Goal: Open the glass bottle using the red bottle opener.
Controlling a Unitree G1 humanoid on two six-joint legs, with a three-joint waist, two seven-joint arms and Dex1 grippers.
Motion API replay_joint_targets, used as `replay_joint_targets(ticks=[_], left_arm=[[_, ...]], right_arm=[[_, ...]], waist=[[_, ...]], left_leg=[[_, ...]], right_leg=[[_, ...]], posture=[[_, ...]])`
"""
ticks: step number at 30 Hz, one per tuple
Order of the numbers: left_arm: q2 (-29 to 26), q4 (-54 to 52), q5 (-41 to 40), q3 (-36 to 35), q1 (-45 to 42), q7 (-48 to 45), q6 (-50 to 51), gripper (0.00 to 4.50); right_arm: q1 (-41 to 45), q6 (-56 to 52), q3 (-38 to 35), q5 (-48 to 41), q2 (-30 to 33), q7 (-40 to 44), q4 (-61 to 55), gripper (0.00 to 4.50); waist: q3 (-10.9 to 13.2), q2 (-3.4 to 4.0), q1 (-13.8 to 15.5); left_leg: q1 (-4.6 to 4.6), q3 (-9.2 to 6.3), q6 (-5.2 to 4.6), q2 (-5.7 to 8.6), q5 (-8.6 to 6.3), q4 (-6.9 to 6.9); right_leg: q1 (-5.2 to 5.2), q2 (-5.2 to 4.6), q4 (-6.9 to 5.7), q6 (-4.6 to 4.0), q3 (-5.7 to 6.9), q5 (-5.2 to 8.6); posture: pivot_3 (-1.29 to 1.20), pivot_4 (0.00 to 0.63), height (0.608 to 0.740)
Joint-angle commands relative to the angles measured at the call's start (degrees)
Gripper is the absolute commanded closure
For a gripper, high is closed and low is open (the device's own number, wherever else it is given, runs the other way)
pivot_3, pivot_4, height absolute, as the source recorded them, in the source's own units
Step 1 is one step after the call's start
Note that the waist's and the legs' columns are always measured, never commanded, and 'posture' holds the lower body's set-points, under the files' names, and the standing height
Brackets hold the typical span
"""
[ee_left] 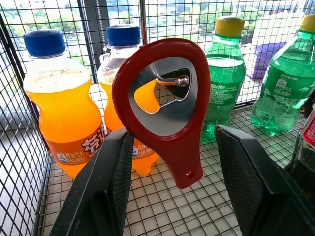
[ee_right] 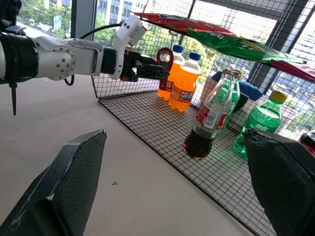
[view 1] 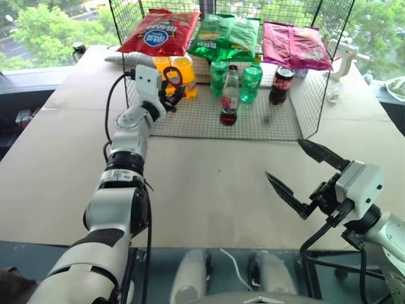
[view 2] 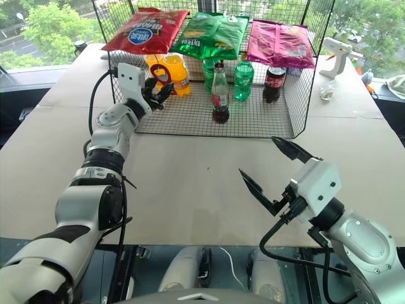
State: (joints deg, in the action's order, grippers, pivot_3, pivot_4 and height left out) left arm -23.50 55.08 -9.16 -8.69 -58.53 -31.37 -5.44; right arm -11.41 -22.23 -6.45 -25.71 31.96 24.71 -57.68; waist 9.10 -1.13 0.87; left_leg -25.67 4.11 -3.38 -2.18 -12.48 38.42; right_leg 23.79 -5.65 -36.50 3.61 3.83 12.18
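Left wrist view shows the opener hanging on a hook between the left gripper's two fingers. One finger is just beside its edge, the other stands apart, so it is not squeezed. Orange bottles stand right behind it. The glass bottle stands upright on the wire rack, off to this gripper's right. The right gripper is wide apart above the tabletop, holding nothing.

A pale brown table carries a wire-mesh rack and a white gun-shaped tool.
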Motion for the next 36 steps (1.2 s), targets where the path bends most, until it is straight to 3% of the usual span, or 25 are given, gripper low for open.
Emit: replay_joint_targets(ticks=[1, 5, 13, 22, 29, 31, 36], left_arm=[[-0.99, -1.07, -0.29, -0.84, -0.76, -0.56, -1.19, 2.64], [-1.21, -1.19, -0.42, -0.92, -0.46, -1.15, -1.25, 4.38], [-1.70, -2.87, -1.22, -1.43, 0.93, -3.02, -0.57, 4.38], [-4.50, -11.97, -6.78, -3.30, 5.83, -13.61, 5.06, 4.38], [-6.63, -19.17, -11.78, -3.36, 8.99, -22.28, 11.92, 4.38], [-7.13, -24.12, -15.32, -2.89, 10.81, -26.90, 17.60, 4.38], [-10.62, -40.43, -30.22, -1.06, 15.61, -36.06, 45.39, 4.38]], right_arm=[[0.33, 0.65, -0.02, -0.05, -0.04, -0.18, -2.16, 0.00], [0.51, 0.62, 0.06, -0.10, 0.00, -0.16, -2.04, 0.00], [0.82, 0.37, 0.42, 0.10, -0.01, -0.36, -1.83, 0.00], [0.64, -0.04, 0.70, 0.72, -0.85, -1.33, -0.86, 0.00], [4.39, -8.88, 4.32, 5.65, 2.05, -4.69, -0.55, 0.00], [6.09, -15.89, 4.86, 6.25, 3.43, -7.26, -1.92, 0.00], [17.72, -29.24, 1.55, -13.85, -0.69, -6.31, 1.97, 0.00]], waist=[[0.00, 0.00, 0.00], [0.00, 0.00, 0.01], [0.00, -0.01, 0.01], [0.00, -0.01, -0.04], [0.00, -0.02, -0.10], [-0.01, -0.02, -0.10], [0.02, -0.04, -0.44]], left_leg=[[0.00, 0.01, 0.00, 0.00, 0.00, 0.00], [0.00, 0.01, 0.00, 0.00, 0.00, 0.00], [0.00, 0.02, 0.00, 0.00, 0.00, 0.02], [0.01, 0.00, 0.01, -0.01, 0.00, 0.03], [0.01, 0.00, 0.01, -0.02, 0.01, 0.10], [0.02, -0.01, 0.01, -0.03, 0.01, 0.12], [0.04, -0.04, 0.01, -0.14, 0.01, 0.12]], right_leg=[[0.00, 0.00, 0.00, 0.00, 0.00, 0.00], [0.00, 0.00, 0.00, 0.00, 0.00, 0.00], [-0.01, 0.00, -0.01, 0.00, 0.00, 0.00], [-0.01, 0.00, -0.04, -0.11, 0.00, -0.07], [0.00, 0.00, -0.10, -0.11, -0.01, -0.06], [0.00, -0.01, -0.14, -0.12, -0.02, -0.06], [0.02, 0.00, -0.22, -0.15, -0.06, -0.07]], posture=[[0.00, 0.150, 0.740], [0.00, 0.150, 0.740], [0.00, 0.150, 0.740], [0.00, 0.150, 0.740], [0.00, 0.150, 0.740], [0.00, 0.150, 0.740], [0.00, 0.150, 0.740]])
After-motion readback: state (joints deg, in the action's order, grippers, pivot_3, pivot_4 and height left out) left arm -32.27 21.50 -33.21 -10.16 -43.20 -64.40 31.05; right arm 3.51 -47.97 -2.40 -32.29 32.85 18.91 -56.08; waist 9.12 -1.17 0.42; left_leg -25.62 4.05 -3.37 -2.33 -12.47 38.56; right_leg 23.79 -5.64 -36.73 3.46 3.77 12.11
